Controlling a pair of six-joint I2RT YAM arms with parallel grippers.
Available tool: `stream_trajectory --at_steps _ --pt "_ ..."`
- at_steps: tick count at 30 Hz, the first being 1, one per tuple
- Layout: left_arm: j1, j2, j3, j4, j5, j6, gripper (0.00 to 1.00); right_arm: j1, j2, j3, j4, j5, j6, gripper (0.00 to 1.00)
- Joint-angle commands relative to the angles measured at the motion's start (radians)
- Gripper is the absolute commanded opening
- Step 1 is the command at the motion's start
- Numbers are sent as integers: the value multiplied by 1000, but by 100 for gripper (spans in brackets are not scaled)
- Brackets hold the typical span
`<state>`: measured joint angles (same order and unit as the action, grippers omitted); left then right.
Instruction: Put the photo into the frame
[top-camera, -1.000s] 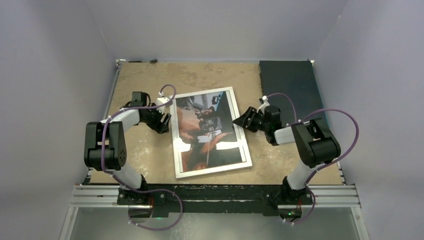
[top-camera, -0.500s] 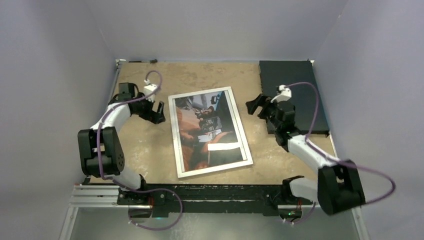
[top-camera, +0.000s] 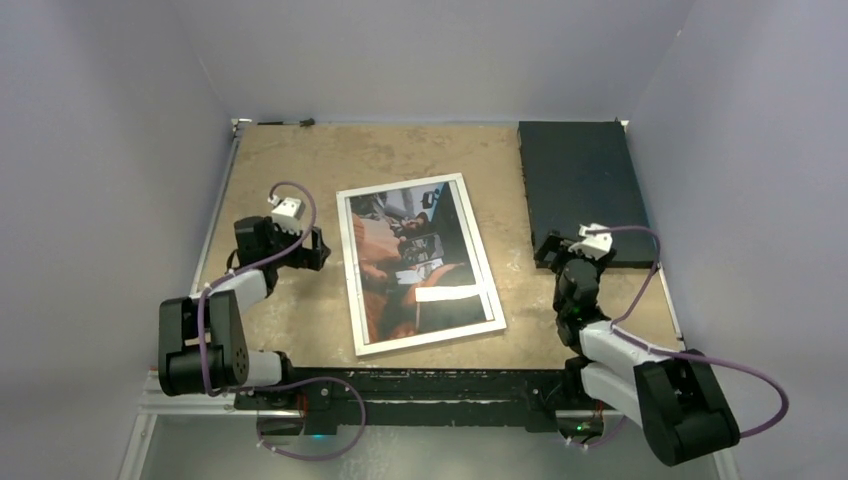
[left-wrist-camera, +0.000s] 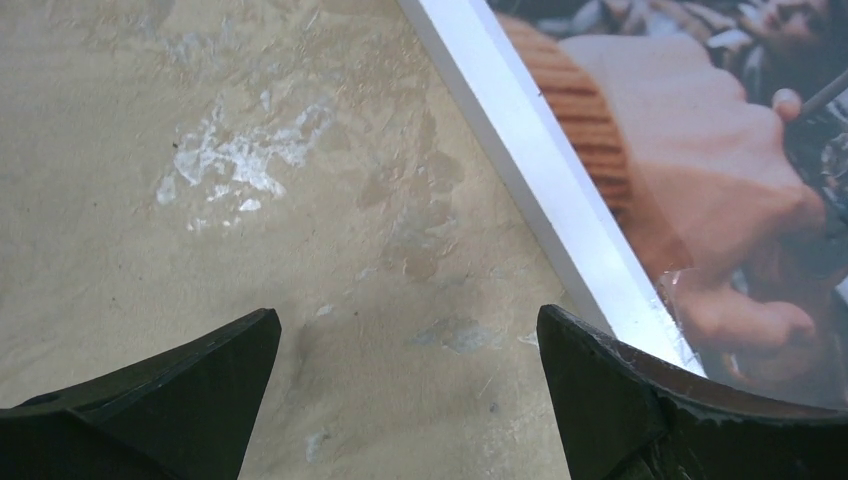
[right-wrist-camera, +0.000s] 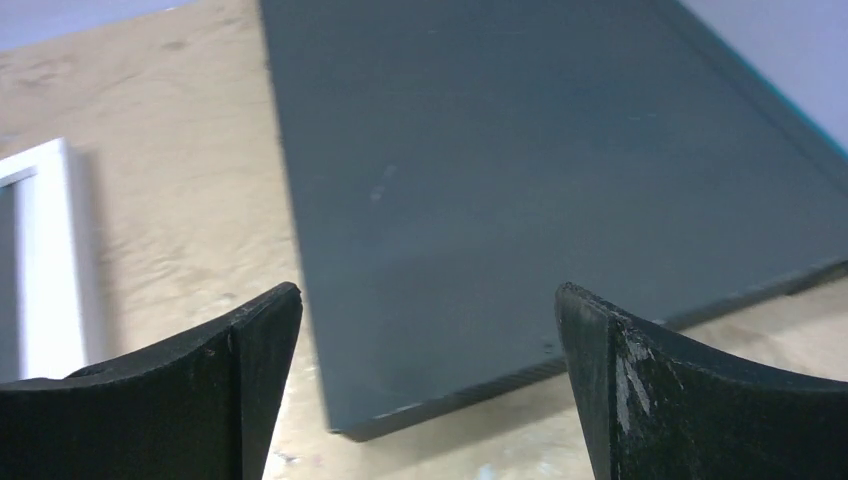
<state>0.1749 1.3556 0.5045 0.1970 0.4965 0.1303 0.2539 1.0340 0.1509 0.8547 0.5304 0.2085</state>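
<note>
Your thin, white-rimmed rectangular picture frame (top-camera: 347, 270) lies flat and slightly skewed in the middle of the mottled tan tabletop (top-camera: 290, 320). The dark glossy photo (top-camera: 420, 260), with its orange-brown and white patches, shows inside the border and looks seated under the pane. Treat the frame as light but stiff, with a slick, breakable pane. Take it by the white border on the long sides, never pressing the glazed middle, and expect trouble getting a finger under an edge that sits flush. Both claws are released and hold nothing. The left gripper (top-camera: 312, 250) hangs just beside the frame's left edge. The right gripper (top-camera: 550, 250) is well apart from it, over the near corner of the flat black rectangular mat (top-camera: 580, 190), which crowds the right side.
</note>
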Motion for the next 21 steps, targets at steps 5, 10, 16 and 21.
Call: stream_trajectory --at_steps 5,10,16,21 --pt "-12 14 -257 742 -80 -104 100 -93 190 -31 526 77 -120 99" --pt "-31 41 -285 868 -121 -118 100 -101 354 31 644 22 -129 99" --pt "-39 164 -310 1099 -172 -186 100 -102 495 24 849 -61 -230 99" --pt "-72 326 -303 1235 -209 -182 100 -90 556 15 905 -105 -264 99"
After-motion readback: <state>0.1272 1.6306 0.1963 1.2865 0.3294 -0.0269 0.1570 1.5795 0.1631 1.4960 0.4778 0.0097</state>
